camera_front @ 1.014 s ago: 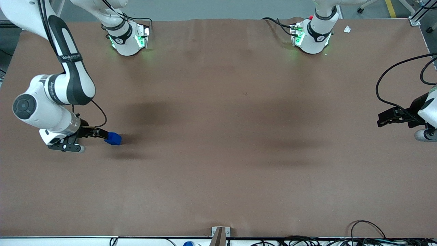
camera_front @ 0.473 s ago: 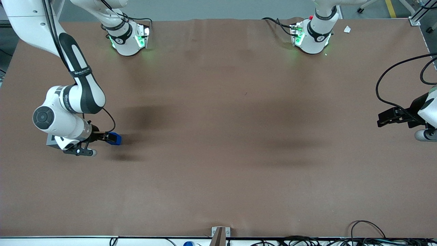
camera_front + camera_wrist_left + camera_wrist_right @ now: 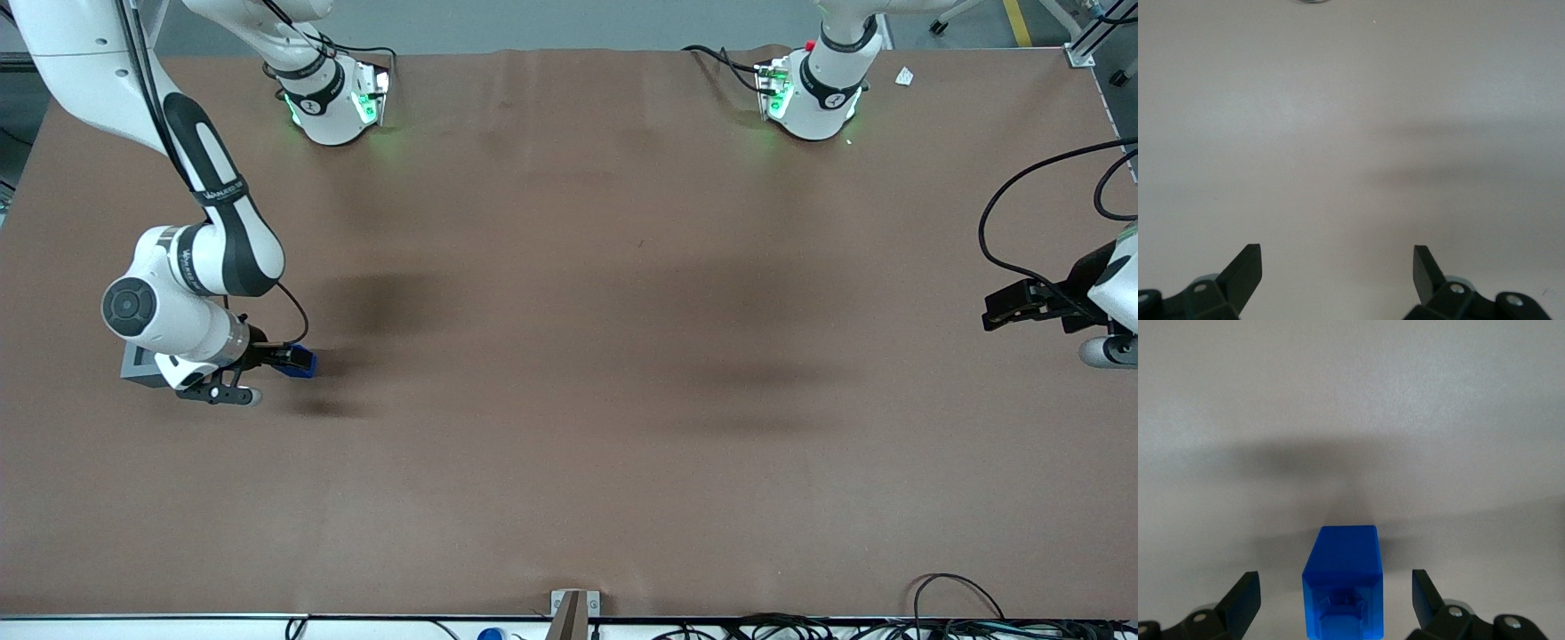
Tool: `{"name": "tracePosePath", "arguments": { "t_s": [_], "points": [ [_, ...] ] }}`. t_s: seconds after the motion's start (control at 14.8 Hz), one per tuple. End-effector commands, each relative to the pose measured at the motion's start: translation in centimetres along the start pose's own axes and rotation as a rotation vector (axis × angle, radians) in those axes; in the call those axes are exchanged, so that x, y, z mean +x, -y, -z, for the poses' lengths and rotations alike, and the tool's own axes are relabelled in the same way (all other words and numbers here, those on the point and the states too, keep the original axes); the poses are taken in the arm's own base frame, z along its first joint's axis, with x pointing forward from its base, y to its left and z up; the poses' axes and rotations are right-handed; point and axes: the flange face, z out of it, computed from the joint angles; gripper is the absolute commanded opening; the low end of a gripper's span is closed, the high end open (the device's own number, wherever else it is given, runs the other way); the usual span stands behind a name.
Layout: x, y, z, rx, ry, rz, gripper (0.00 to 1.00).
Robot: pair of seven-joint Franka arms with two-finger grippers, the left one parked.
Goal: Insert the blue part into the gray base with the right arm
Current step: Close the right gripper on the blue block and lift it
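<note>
You have one blue part (image 3: 300, 362) on the tabletop (image 3: 622, 356), at the working arm's end. Your claw (image 3: 286, 359) sits spread wide around it, both fingers (image 3: 1426, 593) clear of its sides. One gray base (image 3: 140, 364) lies just beside, half hidden under the arm (image 3: 191, 276).

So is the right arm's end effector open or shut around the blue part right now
Open. In the right wrist view the end effector has a finger apart from each side of the blue part, with table showing in both gaps.

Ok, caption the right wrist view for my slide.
Open gripper straddling the blue part on the table, fingers apart from its sides.
</note>
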Motion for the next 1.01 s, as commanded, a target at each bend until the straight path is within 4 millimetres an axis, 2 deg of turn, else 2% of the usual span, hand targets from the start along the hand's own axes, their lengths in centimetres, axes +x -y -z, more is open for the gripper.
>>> {"name": "tracePosePath", "arguments": {
  "t_s": [0.0, 0.14, 0.47, 0.54, 0.81, 0.95],
  "points": [
    [-0.81, -0.01, -0.38, -0.004, -0.006, -0.006, 1.00],
    [-1.01, -0.03, -0.56, -0.005, -0.004, -0.006, 1.00],
    [-1.06, -0.39, -0.41, -0.005, -0.004, -0.012, 0.73],
    [-1.06, -0.39, -0.41, -0.005, -0.004, -0.012, 0.66],
    [-0.98, -0.56, -0.48, -0.004, -0.003, -0.017, 0.17],
    [-0.76, -0.54, -0.19, -0.003, -0.003, -0.018, 0.06]
  ]
}}
